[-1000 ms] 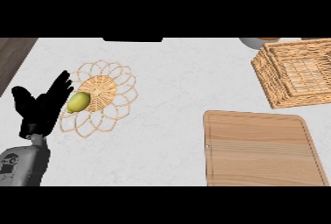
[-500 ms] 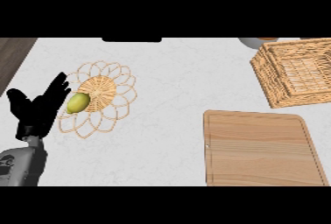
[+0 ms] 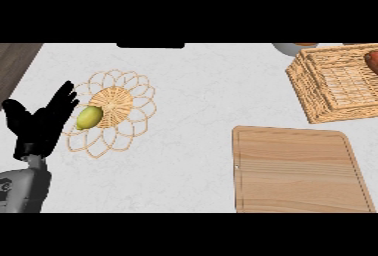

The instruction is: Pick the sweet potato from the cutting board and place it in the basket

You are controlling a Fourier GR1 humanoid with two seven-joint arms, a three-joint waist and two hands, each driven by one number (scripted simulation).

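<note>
Shifted left since earlier, an orange-brown sweet potato (image 3: 371, 60) now shows inside the woven wicker basket (image 3: 325, 95); wooden cutting board (image 3: 295, 170) bare. Left hand (image 3: 40, 125) rests open-fingered.

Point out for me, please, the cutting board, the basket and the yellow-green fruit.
cutting board (image 3: 295, 170): head view, middle of its bare wooden top.
basket (image 3: 314, 85): head view, its woven left wall.
yellow-green fruit (image 3: 89, 117): head view, middle of its skin, on the woven mat.
</note>
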